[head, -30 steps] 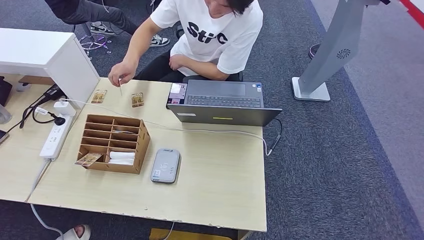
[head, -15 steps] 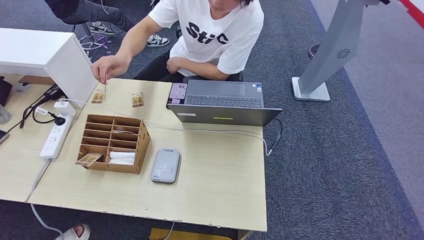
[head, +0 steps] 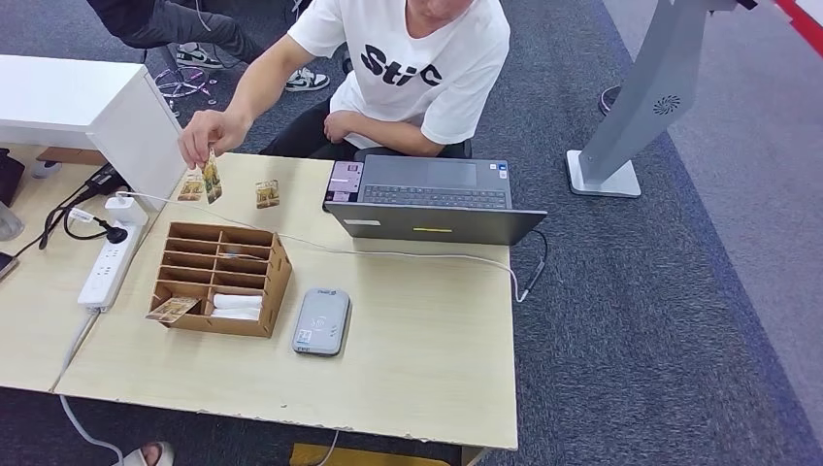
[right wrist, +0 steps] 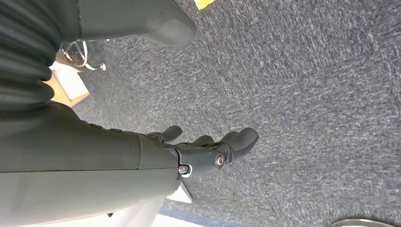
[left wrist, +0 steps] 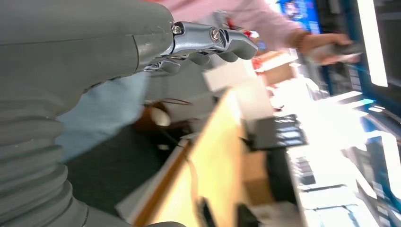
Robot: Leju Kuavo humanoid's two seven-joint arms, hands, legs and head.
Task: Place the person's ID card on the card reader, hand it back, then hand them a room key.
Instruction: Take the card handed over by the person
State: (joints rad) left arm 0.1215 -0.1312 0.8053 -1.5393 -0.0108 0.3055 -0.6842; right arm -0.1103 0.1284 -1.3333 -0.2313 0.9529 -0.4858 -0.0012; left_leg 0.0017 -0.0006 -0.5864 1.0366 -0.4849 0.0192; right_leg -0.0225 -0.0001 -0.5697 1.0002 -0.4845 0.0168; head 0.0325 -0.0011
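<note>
A seated person in a white T-shirt holds a patterned card (head: 212, 178) by its top edge just above the table's far left. Two more patterned cards (head: 267, 193) lie flat near it. The grey card reader (head: 321, 321) sits on the table to the right of a cardboard organizer (head: 221, 278), which holds a patterned card (head: 173, 310) and white cards (head: 236, 307). My left hand (left wrist: 208, 40) holds nothing, its fingers loosely extended beside the table. My right hand (right wrist: 208, 151) hangs over the carpet and also holds nothing.
An open grey laptop (head: 432, 199) stands at the table's far edge, its cable trailing across the top. A white power strip (head: 109, 264) and a white box (head: 92, 107) are at the left. A grey stand (head: 631, 116) rises from the carpet at the right.
The person's hand moved a little left, over the left card, still holding a card. My left hand has risen and turned; my right hand has barely moved.
</note>
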